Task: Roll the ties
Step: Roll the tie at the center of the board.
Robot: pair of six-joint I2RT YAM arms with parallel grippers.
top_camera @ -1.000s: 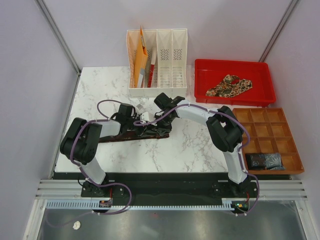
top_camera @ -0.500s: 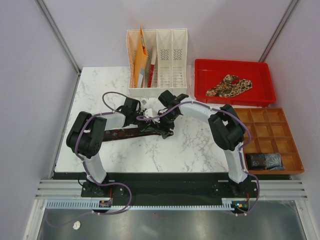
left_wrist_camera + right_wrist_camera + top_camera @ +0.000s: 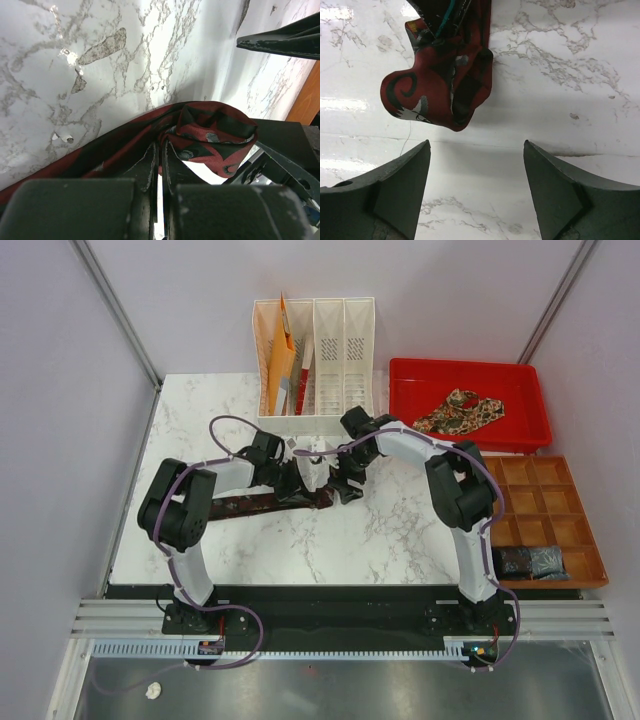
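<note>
A dark maroon tie [image 3: 262,503] lies along the marble table [image 3: 200,420], its right end curled into a loose roll [image 3: 212,134]. My left gripper [image 3: 302,476] is shut on the fabric just behind that roll, and its fingers [image 3: 150,165] pinch the cloth in the left wrist view. My right gripper [image 3: 346,484] hangs open just off the roll, with the roll [image 3: 440,85] beyond its fingertips [image 3: 422,150] and nothing between them. A second tie, tan-and-brown paisley [image 3: 460,411], lies crumpled in the red tray [image 3: 405,380].
A white file organizer [image 3: 330,350] with orange folders [image 3: 280,360] stands just behind both grippers. A wooden compartment box [image 3: 540,490] at the right edge holds a dark rolled item [image 3: 530,561]. The red tray sits at the back right.
My left gripper stayed at about the same place along the tie and shut on it. My right gripper opened wide, let go of the rolled end and backed off to the right.
</note>
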